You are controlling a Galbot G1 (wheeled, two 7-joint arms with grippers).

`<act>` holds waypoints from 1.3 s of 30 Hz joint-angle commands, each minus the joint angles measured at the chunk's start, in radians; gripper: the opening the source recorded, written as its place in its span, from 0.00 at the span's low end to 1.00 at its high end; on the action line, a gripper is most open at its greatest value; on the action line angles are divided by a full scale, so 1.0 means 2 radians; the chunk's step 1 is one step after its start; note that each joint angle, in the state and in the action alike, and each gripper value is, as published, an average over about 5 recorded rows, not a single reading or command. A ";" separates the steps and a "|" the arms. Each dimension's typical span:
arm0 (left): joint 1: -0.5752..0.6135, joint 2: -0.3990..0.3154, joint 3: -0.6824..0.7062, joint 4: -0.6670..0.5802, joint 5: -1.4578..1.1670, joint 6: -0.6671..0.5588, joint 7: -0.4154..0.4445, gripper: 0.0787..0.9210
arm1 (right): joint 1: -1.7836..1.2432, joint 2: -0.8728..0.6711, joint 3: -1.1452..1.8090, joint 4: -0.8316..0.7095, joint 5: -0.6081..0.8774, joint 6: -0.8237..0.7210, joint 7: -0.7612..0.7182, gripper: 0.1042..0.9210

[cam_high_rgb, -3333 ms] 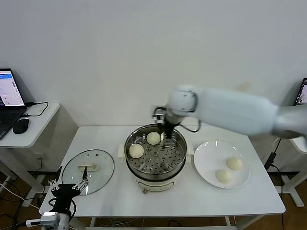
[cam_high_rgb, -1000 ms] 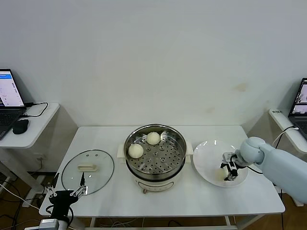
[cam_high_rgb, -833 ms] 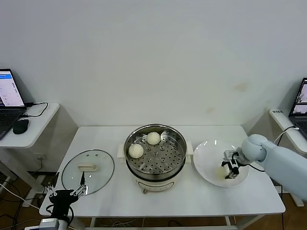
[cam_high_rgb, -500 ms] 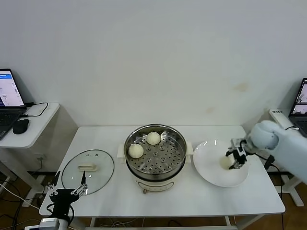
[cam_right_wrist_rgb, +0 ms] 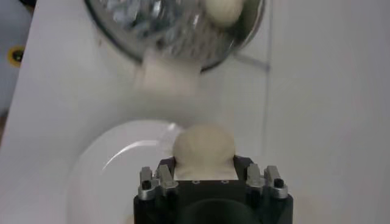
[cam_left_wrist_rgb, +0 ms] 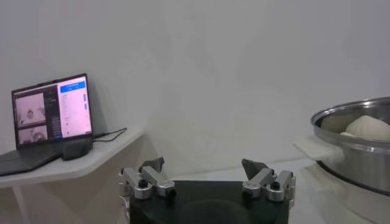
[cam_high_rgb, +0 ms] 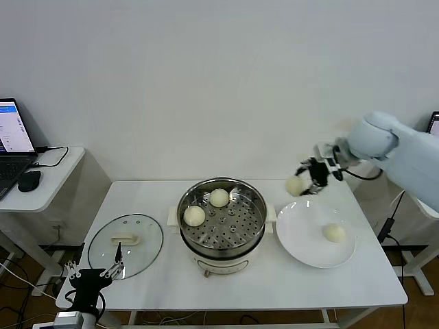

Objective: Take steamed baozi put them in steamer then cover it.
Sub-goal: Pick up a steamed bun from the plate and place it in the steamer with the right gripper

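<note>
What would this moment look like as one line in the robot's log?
right end effector: shut on cream-white round bun, lifted | shiny steel steamer: two buns | flat white plate: one bun | left end effector: open, parked

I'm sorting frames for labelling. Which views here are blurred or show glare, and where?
Head view: sharp overall; the right tool and its bun are slightly soft. Right wrist view: the held bun is fairly clear, while the steamer and plate beyond are blurred. Left wrist view: hazy, with the steamer rim soft.
</note>
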 commanded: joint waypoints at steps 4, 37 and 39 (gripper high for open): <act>0.001 -0.002 -0.003 -0.001 0.000 0.000 -0.001 0.88 | 0.049 0.145 -0.097 0.038 0.041 0.054 0.033 0.61; -0.006 -0.010 -0.006 0.015 -0.002 -0.008 -0.004 0.88 | -0.019 0.235 -0.145 -0.036 -0.129 0.242 0.041 0.71; -0.006 -0.010 -0.006 0.015 -0.002 -0.008 -0.004 0.88 | -0.013 0.232 -0.144 -0.035 -0.128 0.244 0.041 0.74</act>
